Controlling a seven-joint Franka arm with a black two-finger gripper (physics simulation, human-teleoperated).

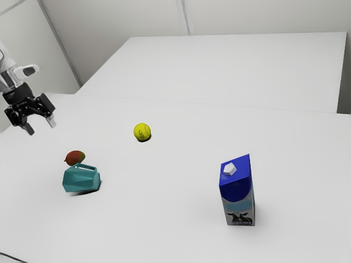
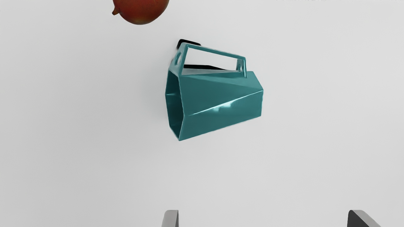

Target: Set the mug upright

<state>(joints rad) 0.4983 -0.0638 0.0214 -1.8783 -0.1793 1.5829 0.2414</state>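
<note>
Hanging in the air at the exterior view's left, the gripper [image 1: 41, 126] has its 2 fingers [image 2: 170, 219] spread wide, with nothing between them! And there's the teal mug [image 1: 81, 179], down on its side on the white table [image 1: 159, 219], clear of both fingertips, its dark open mouth showing in the wrist view. Its angular handle [image 2: 217, 52] reaches out on the same side as the red mango [image 1: 75, 158], just beside it. Over toward the exterior view's right, 1 blue-topped carton [image 1: 237, 189] stands upright, while 1 yellow tennis ball [image 1: 142, 131] sits between carton and gripper.
</note>
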